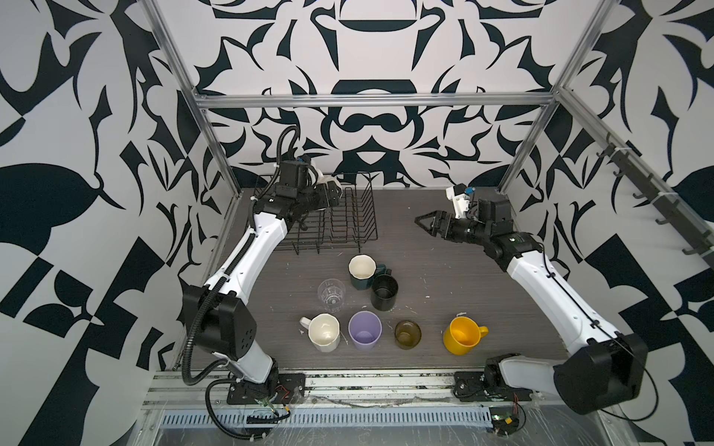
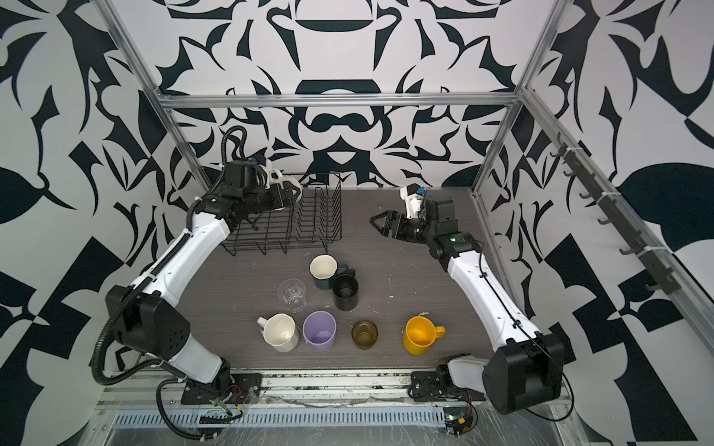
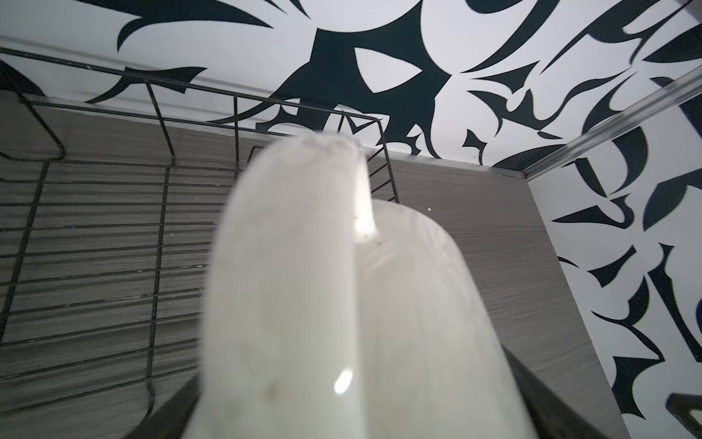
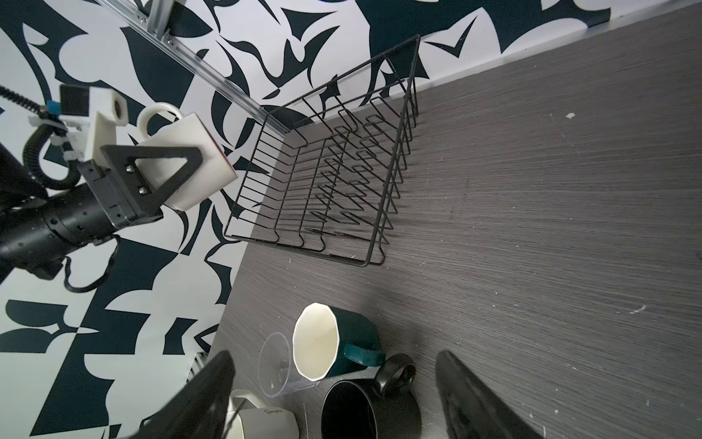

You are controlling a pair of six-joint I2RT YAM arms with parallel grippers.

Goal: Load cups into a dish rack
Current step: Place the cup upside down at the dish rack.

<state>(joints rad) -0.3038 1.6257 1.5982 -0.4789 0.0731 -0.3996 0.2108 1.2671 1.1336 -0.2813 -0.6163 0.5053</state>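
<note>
**Left claw (image 1: 331, 192) grips a white mug (image 4: 182, 133) over the dish rack (image 1: 363, 216); seven cups stand below**

Seen from above, the left arm (image 1: 247, 251) rises from its base at the near left edge. It bends at a raised elbow and stretches forward to the far left corner. Its claw is clenched on the mug, which is tipped on its side with the handle upward (a thin red edge shows at the mouth). The mug hangs over the left part of the black wire rack. Whether it touches the wires cannot be told.

The right arm (image 1: 548, 282) reaches forward from the near right edge, wrist turned toward the rack. The right claw (image 1: 423, 222) is spread wide and empty, above bare surface (image 1: 444, 278) and well apart from the rack.

The surface is grey wood-grain. In front of the rack, a dark-green faceted mug (image 1: 361, 272) stands just beside a black mug (image 1: 384, 291), with a clear glass (image 1: 331, 293) near them. Closer to the camera is a row:
- a cream faceted mug (image 1: 323, 332)
- a lilac tumbler (image 1: 364, 330)
- an amber-brown glass (image 1: 408, 334)
- a yellow mug (image 1: 461, 335)

All seven are upright.

The walls (image 1: 371, 38) carry a bold black-and-white pattern, edged by an aluminium frame (image 1: 371, 101).
</note>
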